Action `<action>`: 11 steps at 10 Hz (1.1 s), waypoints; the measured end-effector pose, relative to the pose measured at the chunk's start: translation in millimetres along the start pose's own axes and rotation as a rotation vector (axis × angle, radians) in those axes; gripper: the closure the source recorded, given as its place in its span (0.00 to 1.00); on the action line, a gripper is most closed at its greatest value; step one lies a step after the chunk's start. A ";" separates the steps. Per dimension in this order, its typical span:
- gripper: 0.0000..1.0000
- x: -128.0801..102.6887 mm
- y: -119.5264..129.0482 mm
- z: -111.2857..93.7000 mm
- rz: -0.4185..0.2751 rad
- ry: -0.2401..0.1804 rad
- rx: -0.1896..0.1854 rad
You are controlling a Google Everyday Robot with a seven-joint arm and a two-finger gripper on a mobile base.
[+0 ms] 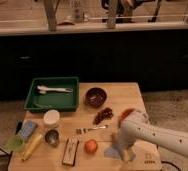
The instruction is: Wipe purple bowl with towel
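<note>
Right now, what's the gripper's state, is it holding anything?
Gripper: down at the towel near the front edge of the table; whether it is open, closed or holding the towel cannot be told.

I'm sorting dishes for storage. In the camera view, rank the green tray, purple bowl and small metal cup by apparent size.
Largest to smallest:
1. green tray
2. purple bowl
3. small metal cup, which looks smallest despite being nearer the camera.
The gripper is at the towel, near the front edge of the table.
</note>
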 end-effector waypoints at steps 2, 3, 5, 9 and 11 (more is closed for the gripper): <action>0.80 -2.0 -1.1 -6.1 0.002 -0.005 0.001; 0.88 -1.6 -2.3 -8.6 0.000 -0.003 0.002; 1.00 0.7 4.4 -9.6 0.000 0.002 -0.011; 1.00 -1.3 3.1 -7.5 -0.025 -0.002 0.000; 1.00 -2.5 1.3 -9.2 -0.032 -0.002 0.006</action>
